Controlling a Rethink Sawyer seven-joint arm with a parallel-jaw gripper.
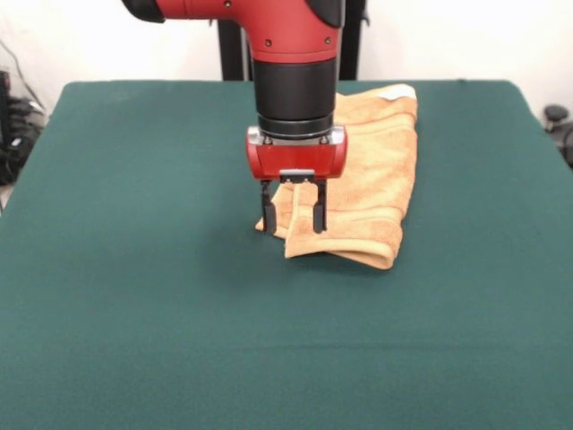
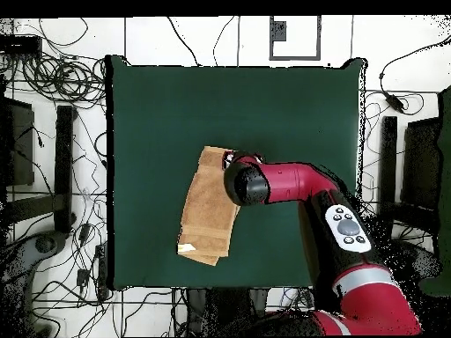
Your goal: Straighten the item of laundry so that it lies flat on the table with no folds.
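The orange-tan towel [image 1: 376, 179] lies folded over on itself into a long narrow strip rather than spread out. In the front view its near end shows a doubled, rounded fold with a woven border band running across it, and layered corners stick out on the side next to the hand. At the far end a small white tag [image 1: 394, 92] rests on the top layer (the overhead view shows a pale patch at that same end of the strip, toward the robot's base). The terry surface looks soft and slightly rumpled, with creases along the length.

The towel sits on the green tabletop [image 1: 134, 269], somewhat off centre, with bare cloth all round it; from above it runs as a slightly slanted strip.

The hand [image 1: 293, 207] hangs from the red and black arm [image 1: 295, 81] at the towel's near corner. Its two dark fingers [image 1: 319, 208] stand spread apart, pointing down, with towel visible between and behind them. Whether the tips touch the fabric I cannot tell.

Cables [image 2: 53, 79] lie on the floor around the tabletop.
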